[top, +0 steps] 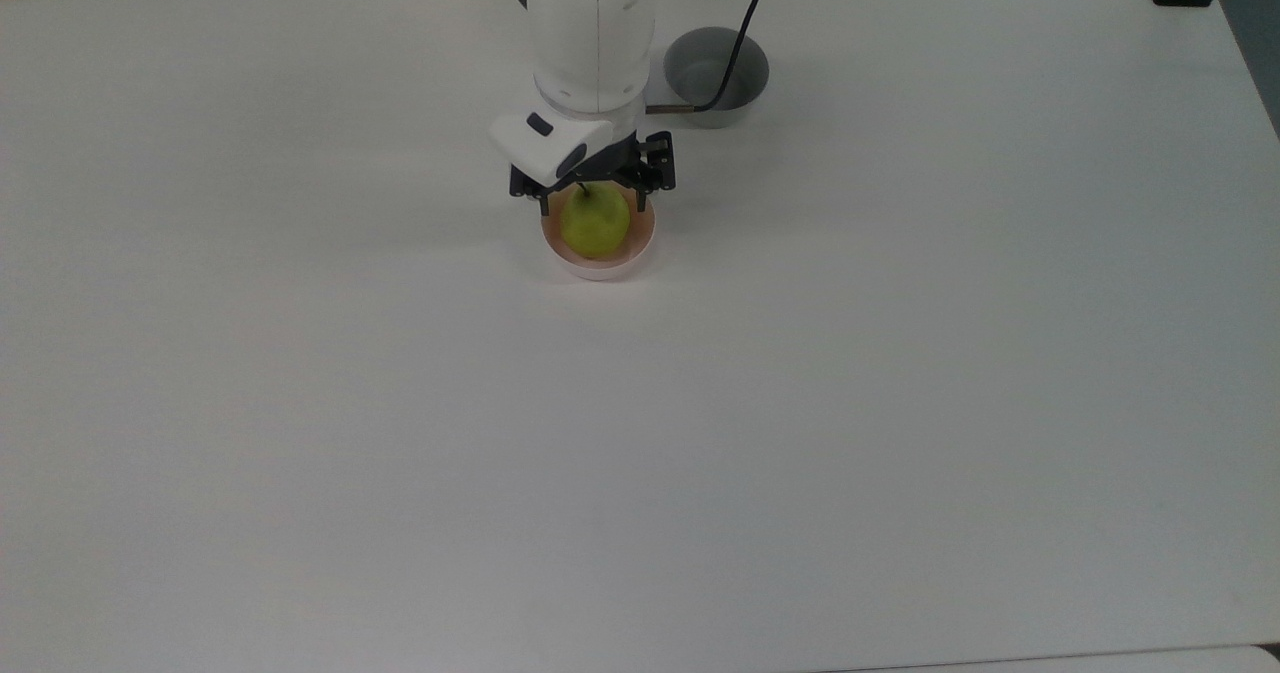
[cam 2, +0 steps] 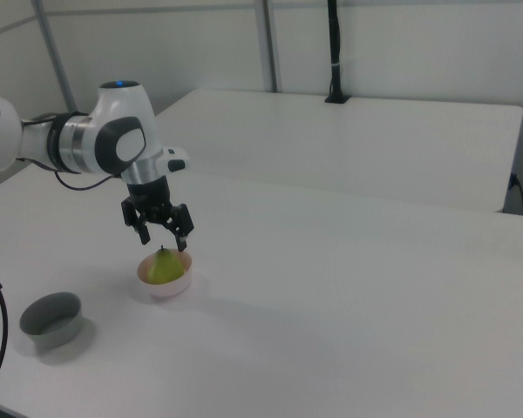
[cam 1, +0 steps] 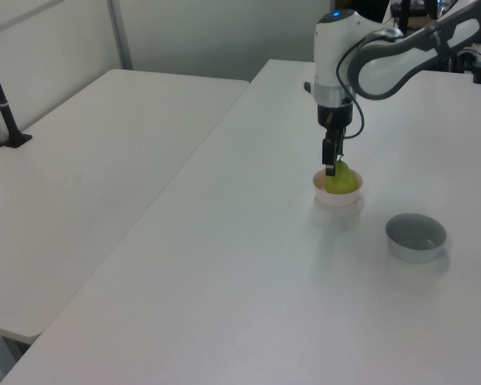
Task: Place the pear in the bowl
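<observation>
Pear seated in the pink bowl, end effector released above it

You have the pear [top: 595,222] upright, stem up, inside the bowl [top: 598,264] on the tabletop [top: 800,403]; the end effector [cam 2: 159,233] hangs directly above with fingers spread wide and holding nothing, so your exit is straight up; no readable markings

Pear [top: 595,223] is yellow-green with a dark stem. Bowl [top: 600,265] is pale pink, paler on the outside wall, warmer pink on the inner rim. My gripper [top: 590,189] has black fingers on a white wrist housing with dark grey buttons. Second bowl [top: 717,71] is plain grey. Table [top: 700,433] is plain white, no pattern. My arm [cam 2: 87,144] is white with dark grey joints.
</observation>
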